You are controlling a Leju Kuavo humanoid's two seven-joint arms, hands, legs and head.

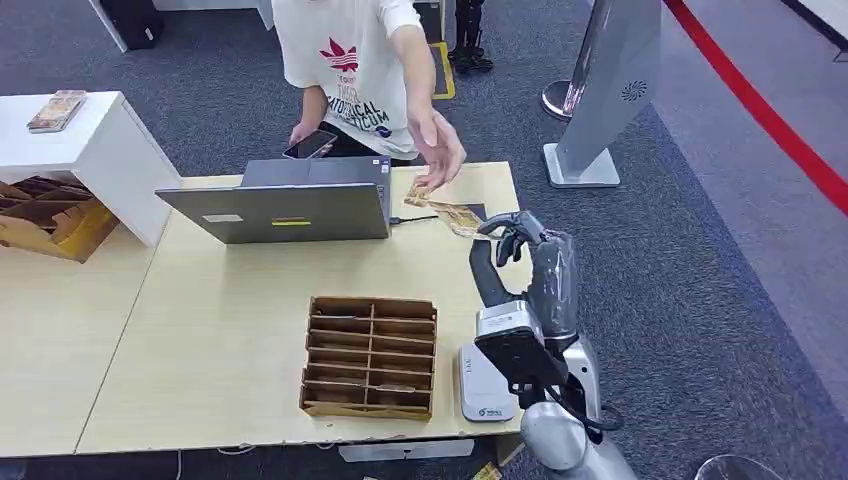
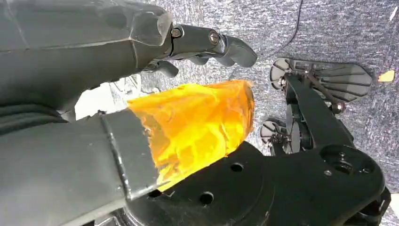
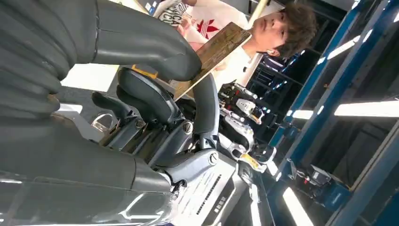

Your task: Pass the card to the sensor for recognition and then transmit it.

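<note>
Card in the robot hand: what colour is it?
Tan-brown card, pinched by the right robot hand; right wrist view shows it best.

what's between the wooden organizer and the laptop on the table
Head view: only bare tabletop lies between the wooden organizer and the laptop.

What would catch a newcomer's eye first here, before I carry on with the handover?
The right hand raised over the table's far right corner, pinching a tan card held out toward a person's hand reaching down for it. Next, the open laptop at the far edge, and the brown wooden divider tray near the front, with the white card sensor just to its right.
</note>
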